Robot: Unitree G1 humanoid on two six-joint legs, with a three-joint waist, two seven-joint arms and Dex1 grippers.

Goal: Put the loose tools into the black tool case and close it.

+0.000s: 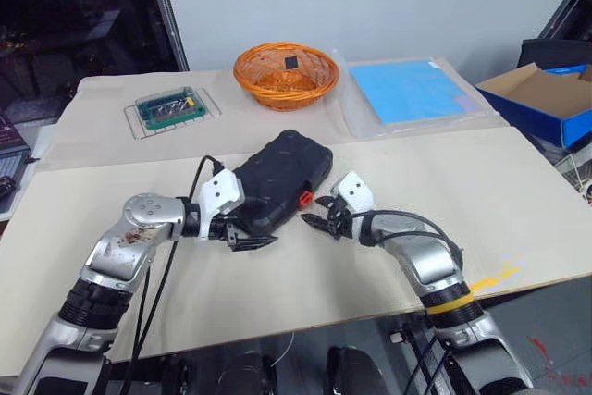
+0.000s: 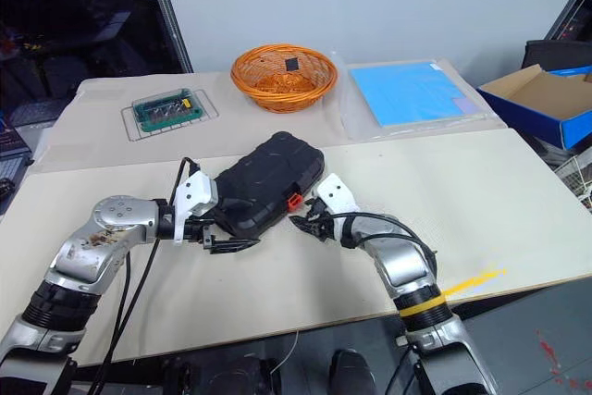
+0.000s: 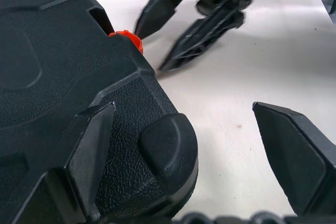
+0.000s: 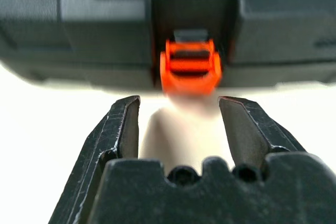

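Spread across the scene, a wide table (image 1: 518, 201) under pale beige paper sheeting, matte and creased at the seams. Closed at its centre, lying slantwise, the black tool case (image 1: 282, 178): flat moulded plastic, pebbled texture, rounded corners, raised ribs on the lid, no readable lettering. Set in a recess on its near long edge, the orange-red latch (image 4: 190, 66), ribbed and glossy.

Bent in from the left, a silver arm, elbow out, wrist turned inward; the left gripper (image 1: 248, 240) splayed wide at the case's near corner, one black finger (image 3: 86, 156) lying against the textured lid, the other (image 3: 299, 156) apart over bare paper. Grasping nothing.

Reaching in from the right, a silver arm banded in yellow, forearm angled toward the case; the right gripper (image 1: 315, 223) parted to a moderate gap, pointed straight at the latch and just short of it, jaws empty, scuffed metal-grey on the inner faces.

At the far edge, a round woven orange basket (image 1: 285, 74) with a small dark square inside; beside it to the right, a light-blue sheet (image 1: 410, 90) under clear plastic. Far right, an open blue cardboard box (image 1: 546, 99) with brown flaps. Far left, a green bit box (image 1: 169, 109) with clear lid on a wire rack, labels too small to read.
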